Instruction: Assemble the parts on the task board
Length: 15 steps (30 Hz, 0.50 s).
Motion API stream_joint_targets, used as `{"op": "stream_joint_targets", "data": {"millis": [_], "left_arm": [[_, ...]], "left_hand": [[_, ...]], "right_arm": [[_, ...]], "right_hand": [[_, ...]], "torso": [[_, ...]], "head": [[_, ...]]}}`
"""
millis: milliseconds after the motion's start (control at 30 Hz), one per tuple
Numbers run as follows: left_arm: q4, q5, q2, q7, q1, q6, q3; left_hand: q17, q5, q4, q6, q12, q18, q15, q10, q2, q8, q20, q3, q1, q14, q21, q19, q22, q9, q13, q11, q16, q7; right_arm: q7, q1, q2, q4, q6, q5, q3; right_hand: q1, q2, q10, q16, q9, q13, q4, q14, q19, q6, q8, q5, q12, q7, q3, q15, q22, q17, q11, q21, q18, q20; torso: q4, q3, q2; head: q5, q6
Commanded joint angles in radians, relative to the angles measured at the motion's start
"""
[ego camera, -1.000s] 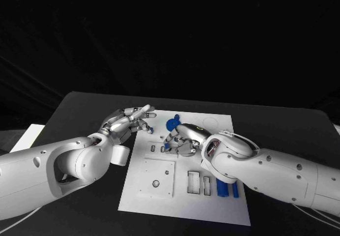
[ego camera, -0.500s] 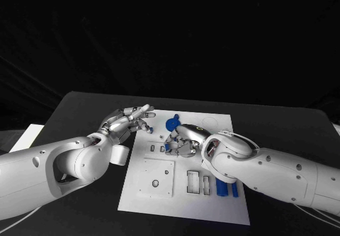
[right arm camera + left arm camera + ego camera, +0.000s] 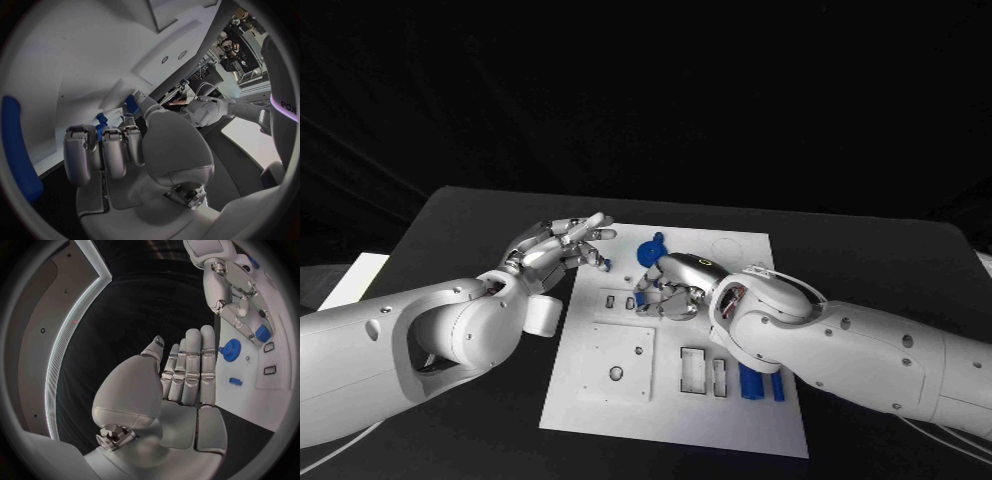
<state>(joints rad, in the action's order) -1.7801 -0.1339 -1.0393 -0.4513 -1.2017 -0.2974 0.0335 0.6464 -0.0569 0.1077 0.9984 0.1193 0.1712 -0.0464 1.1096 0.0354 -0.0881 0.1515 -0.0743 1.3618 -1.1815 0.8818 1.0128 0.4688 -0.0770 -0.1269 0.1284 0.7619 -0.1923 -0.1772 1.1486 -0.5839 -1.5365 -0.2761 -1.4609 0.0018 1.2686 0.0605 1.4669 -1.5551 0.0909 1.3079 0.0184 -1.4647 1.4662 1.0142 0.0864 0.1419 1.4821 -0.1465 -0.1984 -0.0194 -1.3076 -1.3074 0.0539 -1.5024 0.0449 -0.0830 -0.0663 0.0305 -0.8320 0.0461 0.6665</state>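
The task board (image 3: pixel 733 415) lies at the middle of the table (image 3: pixel 877 260), running from lower centre toward upper right of centre in the head view. Left of its upper edge hovers the left hand (image 3: pixel 560 250). The right hand (image 3: pixel 678 285) sits over the board's upper middle, apparently touching a small part (image 3: pixel 640 296). Above it lies a round part (image 3: pixel 653 250); two long parts (image 3: pixel 762 385) lie at lower right, beside two slots (image 3: pixel 704 372).
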Motion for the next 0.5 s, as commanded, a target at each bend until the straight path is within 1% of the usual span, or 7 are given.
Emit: {"op": "stream_joint_targets", "data": {"millis": [33, 167, 267, 333, 400, 500], "left_arm": [[-0.001, -0.002, 0.001, -0.010, -0.001, 0.017, -0.001], [-0.001, -0.002, 0.001, -0.009, -0.001, 0.018, -0.001], [-0.001, -0.002, 0.001, -0.009, -0.001, 0.019, -0.001], [-0.001, -0.002, 0.002, -0.009, -0.001, 0.020, -0.001], [-0.001, -0.002, 0.002, -0.009, -0.001, 0.020, -0.001], [0.002, -0.002, 0.003, -0.007, -0.001, 0.018, -0.001]], "left_hand": [[0.001, -0.002, -0.004, -0.003, -0.006, 0.013, -0.001, -0.006, 0.009, 0.006, 0.002, 0.001, 0.000, 0.006, 0.006, -0.006, 0.000, 0.001, -0.001, -0.002, -0.007, -0.004], [0.001, -0.002, -0.004, -0.003, -0.006, 0.013, -0.001, -0.006, 0.009, 0.006, 0.002, 0.001, 0.000, 0.006, 0.006, -0.006, 0.000, 0.001, -0.001, -0.002, -0.007, -0.004], [0.001, -0.002, -0.004, -0.003, -0.006, 0.013, -0.001, -0.006, 0.009, 0.006, 0.002, 0.001, 0.000, 0.006, 0.006, -0.006, 0.000, 0.001, -0.001, -0.002, -0.007, -0.004], [0.001, -0.002, -0.004, -0.003, -0.006, 0.013, -0.001, -0.006, 0.009, 0.006, 0.002, 0.001, 0.000, 0.006, 0.006, -0.006, 0.000, 0.001, -0.001, -0.002, -0.007, -0.004], [0.001, -0.002, -0.004, -0.003, -0.006, 0.013, -0.001, -0.006, 0.009, 0.006, 0.002, 0.001, 0.000, 0.006, 0.006, -0.006, 0.000, 0.001, -0.001, -0.002, -0.007, -0.004], [0.001, -0.002, -0.004, -0.003, -0.006, 0.013, -0.001, -0.006, 0.009, 0.006, 0.002, 0.001, -0.001, 0.006, 0.006, -0.007, 0.000, 0.001, -0.001, -0.002, -0.007, -0.004]], "right_arm": [[-0.037, -0.007, -0.001, 0.006, 0.026, -0.016, -0.006], [-0.037, -0.007, 0.000, 0.005, 0.014, -0.017, -0.006], [-0.035, -0.007, 0.000, 0.003, 0.000, -0.018, -0.006], [-0.030, -0.007, -0.001, 0.001, -0.017, -0.022, -0.006], [-0.025, -0.008, -0.002, -0.003, -0.041, -0.036, -0.006], [-0.001, -0.011, -0.006, -0.013, -0.102, -0.057, -0.006]], "right_hand": [[-0.016, 0.003, 0.051, 0.003, -0.001, 0.208, 0.007, -0.098, 0.031, -0.008, -0.006, -0.028, -0.008, 0.000, 0.015, 0.006, -0.110, -0.226, 0.007, 0.001, -0.012, -0.008], [-0.038, 0.007, 0.048, 0.004, 0.000, 0.205, 0.027, -0.097, 0.031, -0.017, -0.008, -0.066, -0.013, -0.001, 0.041, 0.008, -0.110, -0.225, 0.008, 0.001, -0.012, -0.009], [-0.044, 0.009, 0.046, 0.004, 0.000, 0.203, 0.039, -0.097, 0.031, -0.026, -0.010, -0.081, -0.016, -0.002, 0.056, 0.008, -0.109, -0.225, 0.010, 0.001, -0.012, -0.010], [-0.053, 0.014, 0.043, 0.004, -0.001, 0.200, 0.052, -0.097, 0.031, -0.040, -0.015, -0.089, -0.022, -0.005, 0.075, 0.010, -0.109, -0.224, 0.012, 0.001, -0.012, -0.011], [-0.060, 0.018, 0.039, 0.005, -0.004, 0.197, 0.064, -0.097, 0.031, -0.058, -0.020, -0.088, -0.028, -0.009, 0.090, 0.013, -0.110, -0.223, 0.015, 0.001, -0.012, -0.013], [-0.060, 0.020, 0.037, 0.005, -0.005, 0.195, 0.075, -0.097, 0.031, -0.071, -0.022, -0.088, -0.031, -0.013, 0.104, 0.016, -0.110, -0.223, 0.019, 0.001, -0.012, -0.016]], "torso": [[0.0001, 0.0002, 0.000], [0.0005, -0.0002, 0.000], [0.0005, -0.0002, 0.000], [0.0005, -0.0004, 0.000], [0.0005, -0.0006, 0.000], [-0.0005, -0.0009, 0.000]], "head": [[-0.001, 0.000], [-0.002, -0.002], [-0.002, -0.002], [-0.002, -0.002], [-0.002, -0.002], [-0.001, -0.001]]}}
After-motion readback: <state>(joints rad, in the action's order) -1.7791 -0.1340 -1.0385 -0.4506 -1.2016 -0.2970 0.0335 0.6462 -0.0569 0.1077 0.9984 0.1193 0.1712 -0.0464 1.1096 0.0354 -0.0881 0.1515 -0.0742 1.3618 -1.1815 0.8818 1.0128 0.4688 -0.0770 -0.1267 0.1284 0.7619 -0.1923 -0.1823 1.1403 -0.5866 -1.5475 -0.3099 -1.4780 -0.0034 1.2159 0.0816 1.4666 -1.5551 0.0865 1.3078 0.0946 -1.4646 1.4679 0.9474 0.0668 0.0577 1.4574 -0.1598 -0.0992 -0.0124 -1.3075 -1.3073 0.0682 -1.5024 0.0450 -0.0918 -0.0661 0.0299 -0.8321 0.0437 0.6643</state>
